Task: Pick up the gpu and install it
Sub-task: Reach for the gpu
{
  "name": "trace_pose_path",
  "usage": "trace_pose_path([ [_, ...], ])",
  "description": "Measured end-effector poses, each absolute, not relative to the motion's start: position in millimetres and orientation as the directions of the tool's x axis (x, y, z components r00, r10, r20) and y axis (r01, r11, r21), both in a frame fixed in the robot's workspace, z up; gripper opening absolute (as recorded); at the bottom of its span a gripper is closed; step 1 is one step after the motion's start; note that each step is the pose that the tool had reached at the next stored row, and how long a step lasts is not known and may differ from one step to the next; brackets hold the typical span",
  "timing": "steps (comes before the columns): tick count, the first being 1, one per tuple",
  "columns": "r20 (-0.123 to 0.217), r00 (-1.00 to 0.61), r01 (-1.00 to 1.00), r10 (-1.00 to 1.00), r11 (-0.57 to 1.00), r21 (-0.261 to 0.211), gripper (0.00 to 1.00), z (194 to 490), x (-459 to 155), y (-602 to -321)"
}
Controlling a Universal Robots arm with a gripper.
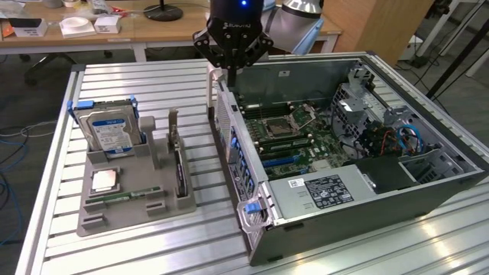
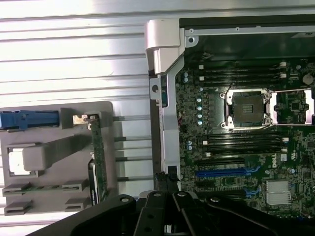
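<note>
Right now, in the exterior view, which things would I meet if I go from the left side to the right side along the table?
hard drive → graphics card → processor socket → blue cables

White lettering on the body of the black robot hand (image 1: 222, 73), upright in the exterior view, reads ROBOTIQ. White lettering that appears to read DELL stands sideways on the green motherboard (image 2: 236, 162). The print on the white label of the grey power supply (image 1: 324, 192) and on the blue-and-white label of the silver hard drive (image 1: 111, 129) is too small to read.
</note>
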State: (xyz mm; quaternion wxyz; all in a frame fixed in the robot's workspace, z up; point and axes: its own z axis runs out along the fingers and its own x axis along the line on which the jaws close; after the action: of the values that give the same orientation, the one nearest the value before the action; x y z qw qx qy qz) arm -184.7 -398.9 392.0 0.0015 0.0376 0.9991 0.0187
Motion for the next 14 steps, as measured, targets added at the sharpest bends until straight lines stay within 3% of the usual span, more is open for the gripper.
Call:
trace_pose_path([
  [14,0.000,-0.997,0.075,0.075,0.997,0.037,0.11,392.0,-189.4,-398.9],
])
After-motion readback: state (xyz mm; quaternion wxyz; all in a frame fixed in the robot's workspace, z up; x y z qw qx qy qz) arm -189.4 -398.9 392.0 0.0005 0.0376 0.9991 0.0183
